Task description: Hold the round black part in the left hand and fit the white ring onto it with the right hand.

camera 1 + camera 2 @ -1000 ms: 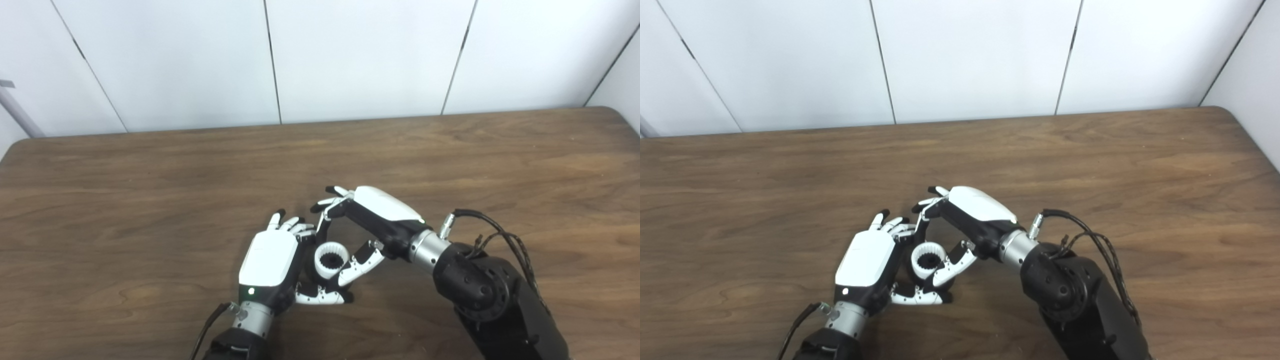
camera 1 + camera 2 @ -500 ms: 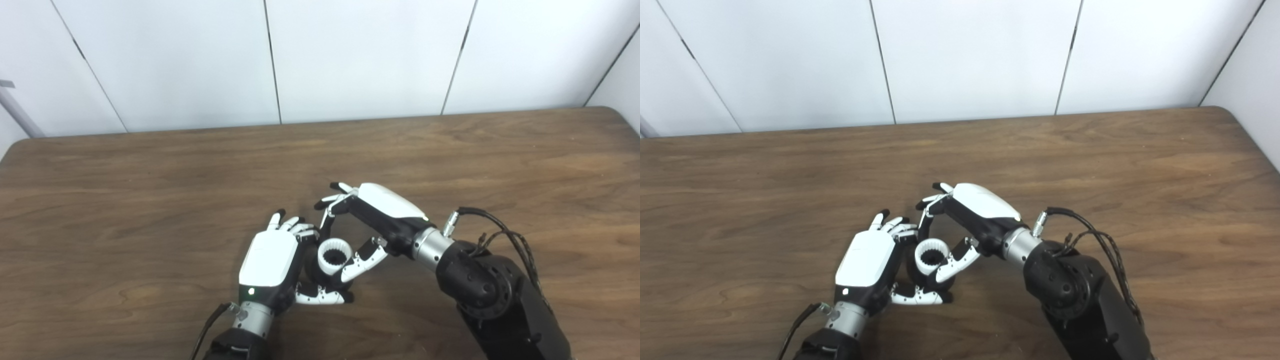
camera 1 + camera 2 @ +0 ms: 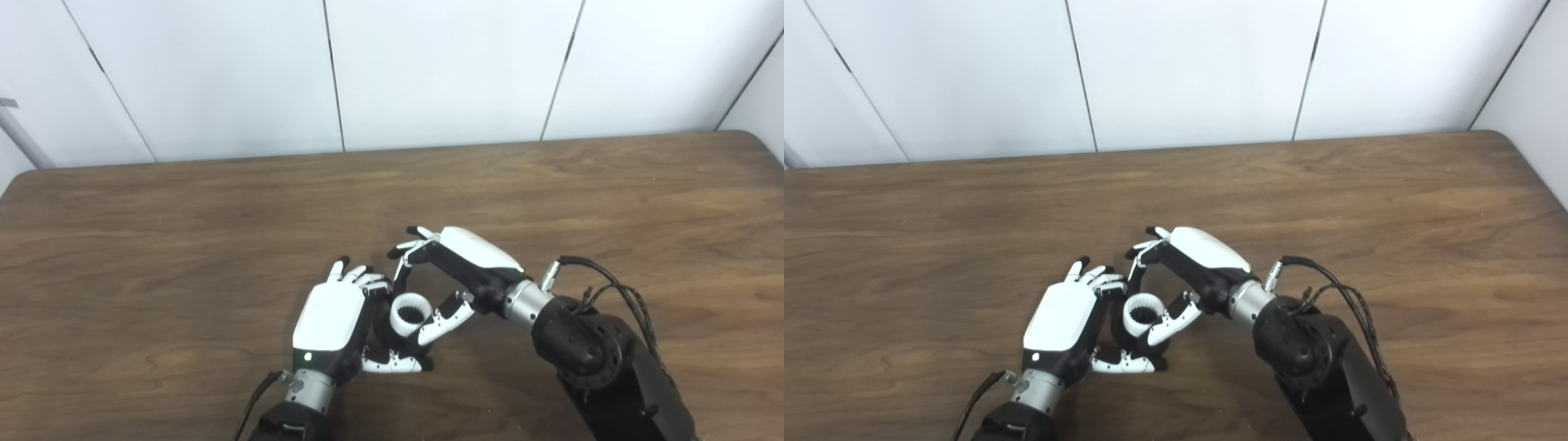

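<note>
On the near part of the brown wooden table [image 3: 184, 233], a little left of the middle, the left hand [image 3: 327, 318] is lying with its white back facing upward and its fingers [image 3: 358, 275] pointing away toward the wall. It is grasping the round black part [image 3: 381, 327], which is sitting between its fingers and its thumb [image 3: 392, 365]; only a dark edge of this part is showing, because the hand and the ring are covering most of it. Just to the right, the white ring [image 3: 410, 313] is sitting on top of the black part, with its toothed opening facing upward. How deep the ring is seated I cannot tell. The right hand [image 3: 456, 269] is arching over the ring from the right side and is grasping it: a long finger is coming down at the far side of the ring, and the thumb [image 3: 441, 320] is pressing at its near right side. Further right, the dark right forearm [image 3: 606, 367] is coming in from the lower edge, with black cables [image 3: 612, 288] looping beside the wrist.
</note>
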You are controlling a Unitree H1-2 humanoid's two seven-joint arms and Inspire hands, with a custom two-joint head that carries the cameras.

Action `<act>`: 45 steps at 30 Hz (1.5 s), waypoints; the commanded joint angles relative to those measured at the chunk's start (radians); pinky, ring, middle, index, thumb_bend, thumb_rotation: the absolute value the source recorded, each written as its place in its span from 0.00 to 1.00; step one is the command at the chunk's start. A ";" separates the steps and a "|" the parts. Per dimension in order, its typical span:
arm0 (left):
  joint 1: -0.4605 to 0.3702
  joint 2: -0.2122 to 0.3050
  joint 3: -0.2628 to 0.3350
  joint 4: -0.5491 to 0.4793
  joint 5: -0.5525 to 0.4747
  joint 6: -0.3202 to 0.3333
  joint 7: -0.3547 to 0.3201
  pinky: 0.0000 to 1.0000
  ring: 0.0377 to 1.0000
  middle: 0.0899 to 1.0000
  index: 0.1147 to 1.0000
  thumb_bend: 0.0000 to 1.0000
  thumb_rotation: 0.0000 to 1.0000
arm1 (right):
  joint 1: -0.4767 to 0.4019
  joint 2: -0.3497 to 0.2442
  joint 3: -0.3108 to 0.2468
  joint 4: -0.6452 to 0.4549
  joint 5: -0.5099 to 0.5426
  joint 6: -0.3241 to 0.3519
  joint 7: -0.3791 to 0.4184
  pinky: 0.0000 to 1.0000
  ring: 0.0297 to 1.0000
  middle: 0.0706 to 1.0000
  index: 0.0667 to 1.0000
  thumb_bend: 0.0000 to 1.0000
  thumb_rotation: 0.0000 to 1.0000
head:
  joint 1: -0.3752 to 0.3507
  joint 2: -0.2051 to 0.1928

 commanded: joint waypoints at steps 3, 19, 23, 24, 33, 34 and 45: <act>-0.009 -0.002 -0.003 0.009 0.001 0.000 -0.014 1.00 0.88 0.75 0.42 0.52 0.05 | -0.023 -0.018 -0.015 -0.011 0.006 -0.035 -0.029 1.00 1.00 0.84 0.45 0.52 0.13 | 0.000 0.001; -0.009 -0.009 -0.008 0.007 0.005 0.006 -0.018 1.00 0.88 0.75 0.42 0.52 0.05 | -0.016 -0.023 -0.016 -0.020 0.010 -0.026 -0.035 0.92 1.00 0.83 0.45 0.52 0.13 | 0.001 0.003; -0.010 -0.011 -0.008 0.011 0.005 0.003 -0.013 1.00 0.88 0.75 0.42 0.52 0.05 | -0.014 -0.019 -0.017 -0.012 0.020 -0.034 -0.044 0.92 1.00 0.83 0.45 0.52 0.13 | 0.001 0.003; -0.010 -0.012 -0.008 0.012 0.005 0.002 -0.011 1.00 0.88 0.75 0.42 0.52 0.05 | -0.015 -0.018 -0.015 -0.012 0.018 -0.032 -0.044 0.93 1.00 0.83 0.45 0.52 0.13 | 0.001 0.003; -0.013 -0.016 -0.009 0.020 0.006 0.002 -0.007 1.00 0.88 0.75 0.42 0.52 0.05 | -0.017 -0.017 -0.007 -0.013 0.012 -0.022 -0.042 0.93 1.00 0.83 0.45 0.52 0.13 | 0.003 0.000; -0.014 -0.016 -0.009 0.020 0.006 0.000 -0.004 1.00 0.88 0.75 0.42 0.52 0.05 | -0.017 -0.015 -0.008 -0.013 0.016 -0.022 -0.041 0.94 1.00 0.83 0.45 0.52 0.13 | 0.003 -0.001; -0.016 -0.024 -0.012 0.022 0.006 0.006 -0.001 1.00 0.88 0.75 0.42 0.52 0.05 | -0.018 -0.021 -0.012 -0.005 0.027 -0.030 -0.043 0.94 1.00 0.83 0.45 0.52 0.13 | 0.012 0.002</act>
